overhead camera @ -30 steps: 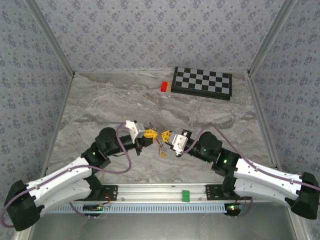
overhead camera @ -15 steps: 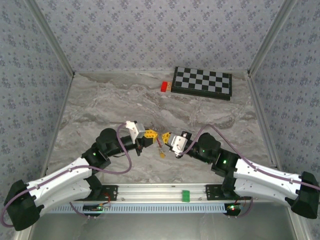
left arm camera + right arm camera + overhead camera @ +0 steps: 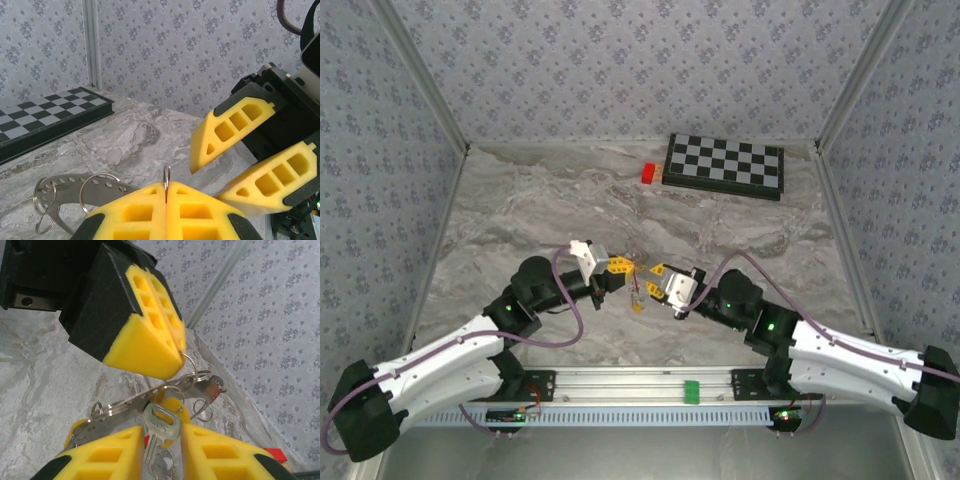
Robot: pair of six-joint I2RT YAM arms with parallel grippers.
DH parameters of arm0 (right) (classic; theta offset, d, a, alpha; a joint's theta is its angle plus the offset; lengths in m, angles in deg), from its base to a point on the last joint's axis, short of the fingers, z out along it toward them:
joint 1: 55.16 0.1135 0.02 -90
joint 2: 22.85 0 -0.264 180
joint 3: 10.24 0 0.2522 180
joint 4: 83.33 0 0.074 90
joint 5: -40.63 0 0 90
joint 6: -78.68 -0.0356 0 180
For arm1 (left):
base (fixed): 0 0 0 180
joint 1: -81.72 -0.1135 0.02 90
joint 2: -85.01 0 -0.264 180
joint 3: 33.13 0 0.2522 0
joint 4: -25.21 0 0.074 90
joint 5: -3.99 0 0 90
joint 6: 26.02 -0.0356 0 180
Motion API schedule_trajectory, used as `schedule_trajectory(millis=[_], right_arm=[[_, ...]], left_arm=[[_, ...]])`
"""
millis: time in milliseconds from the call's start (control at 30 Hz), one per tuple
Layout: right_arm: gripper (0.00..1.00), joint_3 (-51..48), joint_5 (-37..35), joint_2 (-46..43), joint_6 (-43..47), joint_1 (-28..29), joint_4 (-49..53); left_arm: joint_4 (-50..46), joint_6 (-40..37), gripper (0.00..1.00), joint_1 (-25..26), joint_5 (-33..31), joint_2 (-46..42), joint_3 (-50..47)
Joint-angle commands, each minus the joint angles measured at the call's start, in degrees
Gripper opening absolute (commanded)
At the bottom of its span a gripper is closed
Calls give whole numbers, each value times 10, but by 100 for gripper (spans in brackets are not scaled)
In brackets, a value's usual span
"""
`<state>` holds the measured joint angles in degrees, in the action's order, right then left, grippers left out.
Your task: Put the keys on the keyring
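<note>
Top view first: both arms reach in with elbows bent and meet nose to nose, well in front of the chessboard (image 3: pixel 725 165). The left gripper (image 3: pixel 625 268) and right gripper (image 3: pixel 654 272) are almost touching, and the keys (image 3: pixel 638 296) are just a tiny dangle below them. The left wrist view gives the detail: its pads are pressed together on the thin wire of the keyring (image 3: pixel 167 177), and the right gripper's two pads stand apart, gripping nothing. Three loose rings (image 3: pixel 96 188) sit on a perforated metal strip (image 3: pixel 107 185). The right wrist view adds one pale metal key (image 3: pixel 160 426) hanging in the gap between its pads, with a yellow head behind it. I count one chessboard, and one red block (image 3: pixel 648 173) just beside its left end.
</note>
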<state>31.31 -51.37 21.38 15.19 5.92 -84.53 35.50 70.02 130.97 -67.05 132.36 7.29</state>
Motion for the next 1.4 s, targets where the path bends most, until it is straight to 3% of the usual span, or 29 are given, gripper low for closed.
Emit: schedule_trajectory(millis=[0, 167, 333, 500, 633, 967, 1367], right_arm=[[28, -1, -13, -28, -68, -15, 2], [34, 30, 24, -45, -171, -67, 60], [37, 51, 170, -37, -273, -151, 73], [36, 51, 324, -2, -380, -247, 1], [36, 49, 402, 44, -452, -280, -73], [32, 48, 466, 111, -507, -281, -173], [27, 60, 488, 148, -508, -277, -198]], left_arm=[[43, 9, 0, 0, -4, 4, 3], [63, 21, 0, -2, 1, 32, 12], [88, 52, 0, -11, 16, 60, 24], [144, 114, 0, -41, 48, 78, 23], [177, 150, 0, -52, 76, 96, 29], [204, 189, 0, -52, 95, 118, 45], [200, 193, 0, -49, 107, 119, 46]])
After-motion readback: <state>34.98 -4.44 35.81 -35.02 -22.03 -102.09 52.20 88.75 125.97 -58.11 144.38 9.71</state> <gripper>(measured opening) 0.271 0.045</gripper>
